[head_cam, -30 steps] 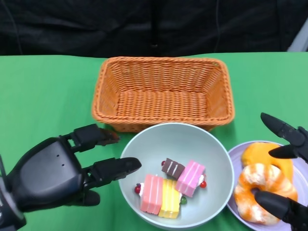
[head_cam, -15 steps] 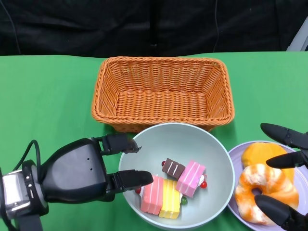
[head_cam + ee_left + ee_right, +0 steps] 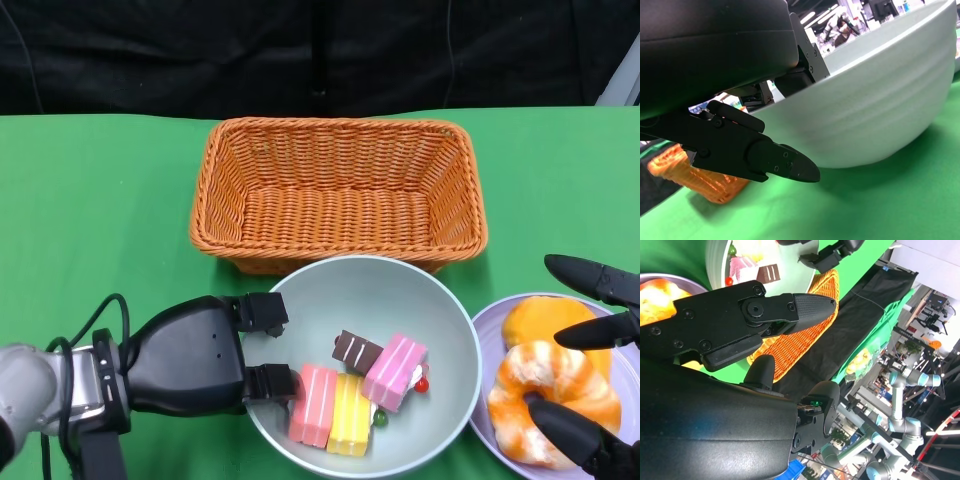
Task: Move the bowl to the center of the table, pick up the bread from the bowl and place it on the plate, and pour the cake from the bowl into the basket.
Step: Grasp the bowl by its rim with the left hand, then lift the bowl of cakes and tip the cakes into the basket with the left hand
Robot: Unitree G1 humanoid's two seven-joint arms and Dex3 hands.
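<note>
A pale green bowl (image 3: 400,290) stands on the green table just in front of the basket (image 3: 338,190). It holds several small cake pieces (image 3: 350,392) in pink, yellow and brown. My left hand (image 3: 195,358) grips the bowl's left rim, with fingers curled inside and the thumb (image 3: 765,155) against the outer wall (image 3: 880,110). Bread (image 3: 545,395) lies on the lilac plate (image 3: 488,330) at the right. My right hand (image 3: 610,328) hovers open over the plate with its fingers (image 3: 765,310) spread and nothing in them.
The orange wicker basket is empty and stands behind the bowl, its front wall close to the bowl's rim. The plate touches or nearly touches the bowl's right side. Green table lies bare to the left of the basket (image 3: 90,200). A black backdrop closes the far edge.
My left hand has moved right to the bowl and curled its fingers over the left rim. My right hand has stayed over the plate.
</note>
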